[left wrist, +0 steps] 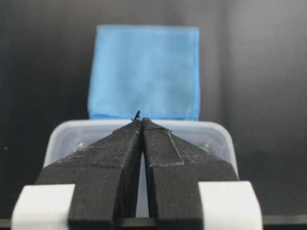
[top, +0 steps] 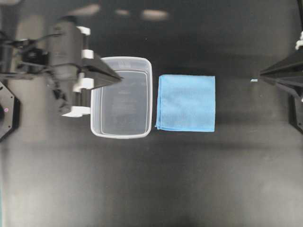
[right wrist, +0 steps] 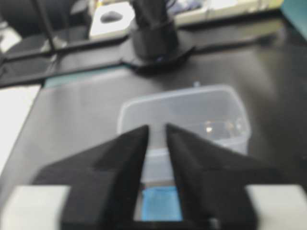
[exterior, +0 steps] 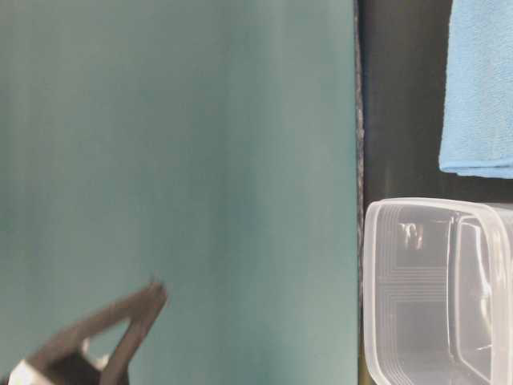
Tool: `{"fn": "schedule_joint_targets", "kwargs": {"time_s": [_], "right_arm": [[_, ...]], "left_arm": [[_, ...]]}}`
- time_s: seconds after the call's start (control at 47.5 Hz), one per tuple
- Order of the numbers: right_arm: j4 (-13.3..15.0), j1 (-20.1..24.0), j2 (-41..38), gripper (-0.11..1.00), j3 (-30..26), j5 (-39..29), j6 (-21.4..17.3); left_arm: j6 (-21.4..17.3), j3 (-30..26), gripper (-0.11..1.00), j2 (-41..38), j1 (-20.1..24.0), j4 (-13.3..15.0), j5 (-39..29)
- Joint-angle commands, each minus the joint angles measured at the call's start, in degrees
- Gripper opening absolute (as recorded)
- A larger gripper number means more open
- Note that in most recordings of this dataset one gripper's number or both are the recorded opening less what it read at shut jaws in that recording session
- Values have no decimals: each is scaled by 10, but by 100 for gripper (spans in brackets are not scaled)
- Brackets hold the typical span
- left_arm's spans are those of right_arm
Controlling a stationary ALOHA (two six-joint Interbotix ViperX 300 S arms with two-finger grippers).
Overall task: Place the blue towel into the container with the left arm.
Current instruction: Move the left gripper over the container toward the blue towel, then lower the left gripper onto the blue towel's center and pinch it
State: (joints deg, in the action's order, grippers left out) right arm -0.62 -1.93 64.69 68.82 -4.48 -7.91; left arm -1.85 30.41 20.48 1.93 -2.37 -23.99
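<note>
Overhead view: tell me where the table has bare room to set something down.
Bare table spans the whole strip below the container and blue towel, and the stretch between the towel and the right tool. Crowded: the left tool overhangs the container, and only a narrow gap separates container from towel.

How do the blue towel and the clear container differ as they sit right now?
The blue towel is opaque, flat, folded cloth; the container is a see-through rigid tub with raised walls. The towel lies in open view; the shut left gripper hangs over the container. Both rest on the black table, side by side, apart.
</note>
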Motion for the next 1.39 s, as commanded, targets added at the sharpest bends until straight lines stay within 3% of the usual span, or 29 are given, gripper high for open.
{"fn": "schedule_joint_targets", "kwargs": {"time_s": [0.0,0.169,0.232,0.316,0.421,0.59,0.674,1.011,1.369], "right_arm": [[-3,-4,22,29,4,-12,0],[-3,-4,54,74,13,-22,4],[-3,-4,62,79,13,-24,5],[-3,-4,69,78,13,-25,7],[-3,-4,78,77,15,-25,6],[-3,-4,84,77,17,-20,6],[-3,-4,85,77,17,-20,8],[-3,-4,85,77,18,-19,7],[-3,-4,85,77,18,-19,6]], "left_arm": [[-2,-57,0,-35,2,-3,-26],[-3,-133,0,-104,13,-3,-84],[-3,-158,1,-125,15,-2,-104],[-4,-192,5,-154,18,-3,-124],[-4,-238,26,-199,19,-3,-147],[-10,-313,76,-287,18,-2,-178],[-17,-347,90,-335,18,-3,-202],[-54,-451,90,-512,-4,-3,-233],[-54,-459,90,-575,-1,-3,-229]]}}
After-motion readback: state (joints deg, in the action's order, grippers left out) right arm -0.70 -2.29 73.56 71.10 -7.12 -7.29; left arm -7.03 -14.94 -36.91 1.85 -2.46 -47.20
